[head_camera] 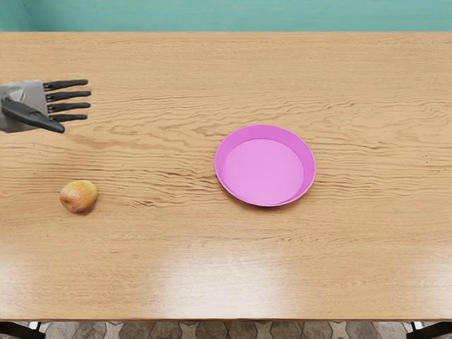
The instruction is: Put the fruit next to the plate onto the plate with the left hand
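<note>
Fruit (78, 196) sits lower left on bench (226, 268), well apart from pink plate (265, 165) at centre. Left hand (44, 106) hovers upper left, fingers spread, holding nothing. Risk: round fruit (apple-like) rolls off if nudged sideways during grasp.

No readable text, label, brand, number or sign anywhere in the head view. The round pink plastic plate (221, 167), the small yellow-red apple (78, 195), the light wooden table (212, 272) and the grey-and-black left hand (41, 106) carry no markings, just flat colour or wood grain.
</note>
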{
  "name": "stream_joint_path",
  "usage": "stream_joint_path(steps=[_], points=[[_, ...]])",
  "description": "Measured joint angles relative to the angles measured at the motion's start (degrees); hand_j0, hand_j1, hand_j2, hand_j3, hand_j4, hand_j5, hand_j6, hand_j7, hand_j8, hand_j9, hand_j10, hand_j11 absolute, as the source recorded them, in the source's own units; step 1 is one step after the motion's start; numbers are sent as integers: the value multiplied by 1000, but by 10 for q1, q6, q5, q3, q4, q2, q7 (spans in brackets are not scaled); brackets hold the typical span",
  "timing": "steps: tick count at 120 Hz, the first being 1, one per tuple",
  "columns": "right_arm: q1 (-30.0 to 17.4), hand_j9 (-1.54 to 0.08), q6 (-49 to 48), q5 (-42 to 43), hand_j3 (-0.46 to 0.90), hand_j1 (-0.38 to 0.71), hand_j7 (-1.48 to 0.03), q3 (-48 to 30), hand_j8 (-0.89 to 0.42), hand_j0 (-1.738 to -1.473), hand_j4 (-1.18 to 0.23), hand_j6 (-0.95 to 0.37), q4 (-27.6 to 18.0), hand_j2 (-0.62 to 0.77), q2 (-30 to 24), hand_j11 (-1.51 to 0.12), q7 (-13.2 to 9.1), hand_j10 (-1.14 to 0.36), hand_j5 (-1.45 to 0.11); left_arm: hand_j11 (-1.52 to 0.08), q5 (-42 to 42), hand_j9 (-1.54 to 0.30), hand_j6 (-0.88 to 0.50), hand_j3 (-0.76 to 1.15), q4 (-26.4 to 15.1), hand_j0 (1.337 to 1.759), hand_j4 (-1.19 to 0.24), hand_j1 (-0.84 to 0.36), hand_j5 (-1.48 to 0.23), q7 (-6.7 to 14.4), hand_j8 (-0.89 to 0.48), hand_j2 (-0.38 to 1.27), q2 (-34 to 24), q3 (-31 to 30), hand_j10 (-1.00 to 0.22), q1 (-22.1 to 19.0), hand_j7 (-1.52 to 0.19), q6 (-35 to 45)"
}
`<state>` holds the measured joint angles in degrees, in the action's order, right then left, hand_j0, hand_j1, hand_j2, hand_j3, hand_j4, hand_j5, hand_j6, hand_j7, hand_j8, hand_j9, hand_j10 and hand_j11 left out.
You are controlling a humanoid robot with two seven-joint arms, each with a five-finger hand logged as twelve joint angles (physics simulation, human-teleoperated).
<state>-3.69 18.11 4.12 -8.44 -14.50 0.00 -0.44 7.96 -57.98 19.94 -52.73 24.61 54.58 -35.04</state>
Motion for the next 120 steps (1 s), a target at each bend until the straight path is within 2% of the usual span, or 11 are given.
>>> stream_joint_path(steps=[14,23,28,35,43,57,68,81,90,100,120], points=[[0,0,0,0,0,-349,0,0,0,-1658,0,0,0,0,0,0,0,0,0,-30,-2,-30,-21,0,0,1658,-21,321,-30,7,-21,5,1,0,-21,1,-30,0],[0,0,-1,-1,0,-349,0,-1,0,-1658,0,0,0,0,0,0,0,0,0,-66,-12,-66,-49,0,-7,1658,-49,288,-66,70,-49,10,29,4,-49,4,-66,0],[0,0,-1,-1,0,-349,0,-1,0,-1658,0,0,0,0,0,0,0,0,0,-101,-40,-101,-75,0,-18,1658,-76,256,-101,97,-75,15,29,15,-76,4,-101,0],[0,0,-1,-1,0,-349,0,-1,0,-1658,0,0,0,0,0,0,0,0,0,-139,-105,-139,-105,0,-57,1658,-106,221,-139,120,-105,21,6,37,-106,7,-139,0],[0,0,-1,-1,0,-349,0,-1,0,-1658,0,0,0,0,0,0,0,0,0,-171,-165,-171,-130,0,-106,1658,-131,191,-171,134,-130,26,-12,57,-131,15,-171,0],[0,0,-1,-1,0,-349,0,-1,0,-1658,0,0,0,0,0,0,0,0,0,-206,-241,-206,-159,0,-195,1658,-159,159,-206,145,-159,32,-46,78,-159,24,-206,0],[0,0,-1,-1,0,-349,0,-1,0,-1658,0,0,0,0,0,0,0,0,0,-221,-319,-221,-172,0,-268,1658,-171,145,-222,148,-171,34,-48,85,-171,20,-221,1],[0,0,-1,-1,0,-349,0,-1,0,-1658,0,0,0,0,0,0,0,0,0,-232,-425,-232,-182,0,-332,1658,-181,136,-232,150,-181,37,-40,85,-181,-9,-232,63],[0,0,-1,-1,0,-349,0,-1,0,-1658,0,0,0,0,0,0,0,0,0,-237,-504,-237,-186,0,-358,1658,-185,132,-237,150,-186,38,-29,85,-185,-19,-237,123],[0,0,-1,-1,0,-349,0,-1,0,-1658,0,0,0,0,0,0,0,0,0,-240,-595,-240,-190,0,-377,1658,-189,129,-241,150,-189,39,4,81,-188,-56,-241,165],[0,0,-1,-1,0,-349,0,-1,0,-1658,0,0,0,0,0,0,0,0,0,-246,-708,-246,-195,0,-405,1658,-194,125,-246,151,-195,40,3,35,-193,-67,-246,199]])
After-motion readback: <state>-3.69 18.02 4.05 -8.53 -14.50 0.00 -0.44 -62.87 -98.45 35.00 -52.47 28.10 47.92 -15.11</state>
